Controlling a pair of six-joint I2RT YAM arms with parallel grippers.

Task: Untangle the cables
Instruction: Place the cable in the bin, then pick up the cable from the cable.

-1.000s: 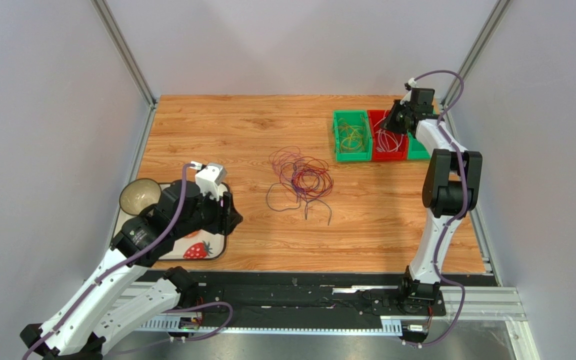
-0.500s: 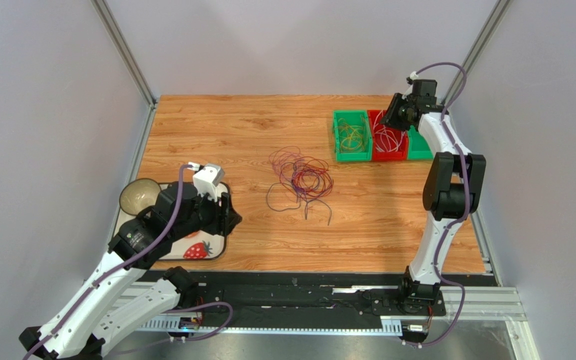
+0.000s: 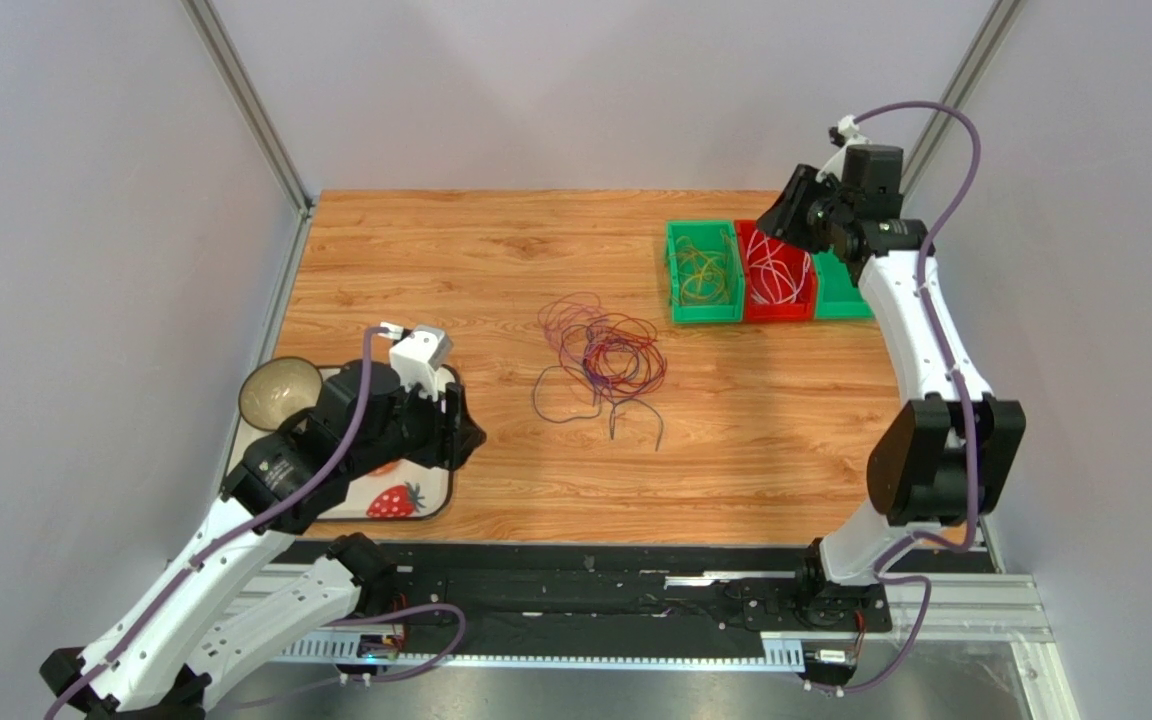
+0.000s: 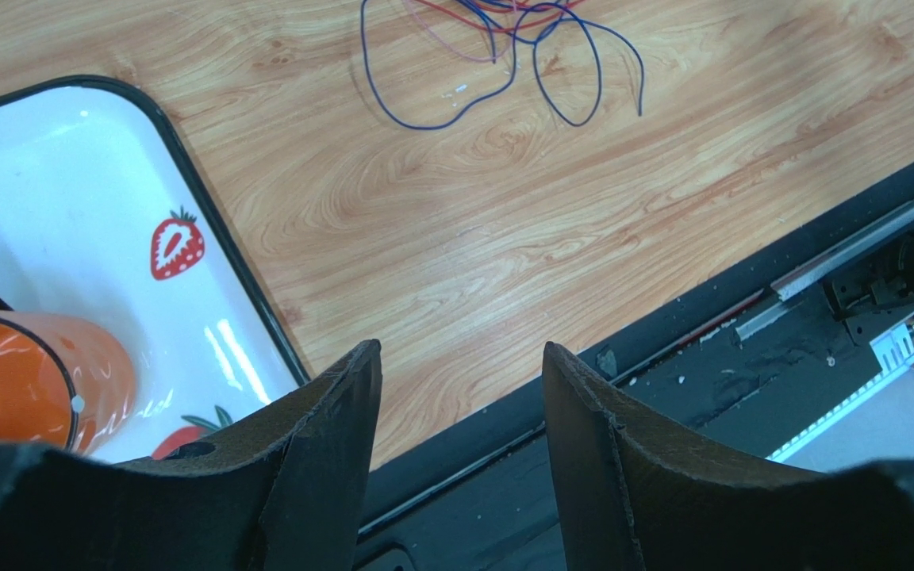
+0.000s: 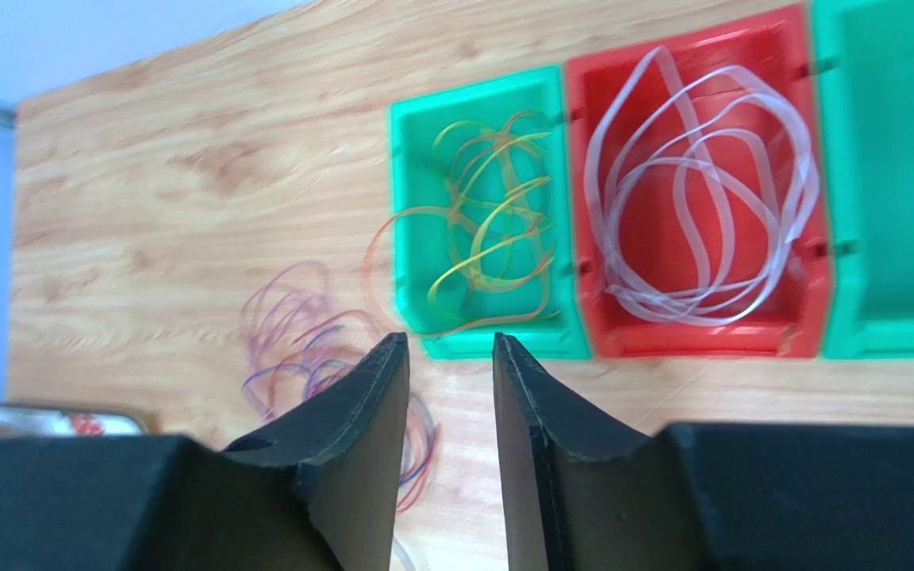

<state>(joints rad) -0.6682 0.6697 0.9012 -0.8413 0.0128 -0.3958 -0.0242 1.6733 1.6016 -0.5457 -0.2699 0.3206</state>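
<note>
A loose tangle of red, purple and dark cables (image 3: 602, 365) lies on the wooden table near the middle; it also shows in the left wrist view (image 4: 504, 54) and blurred in the right wrist view (image 5: 307, 345). Yellow cables (image 3: 705, 275) lie in a green bin (image 3: 678, 293) and white cables (image 3: 776, 276) in a red bin (image 3: 779, 314). My right gripper (image 3: 787, 219) hangs above the bins, open and empty (image 5: 451, 342). My left gripper (image 3: 462, 428) is open and empty over the table's near left, beside the tray (image 4: 462, 351).
A white strawberry tray (image 3: 434, 500) sits at the near left with an orange cup (image 4: 33, 375) on it; a bowl (image 3: 280, 392) is at its far corner. Another green bin (image 3: 838, 300) stands right of the red one. A black rail (image 3: 612, 593) runs along the near edge.
My right arm has risen and swung back to the right, lifting the gripper higher above the bins. The left arm and the tangle have not moved.
</note>
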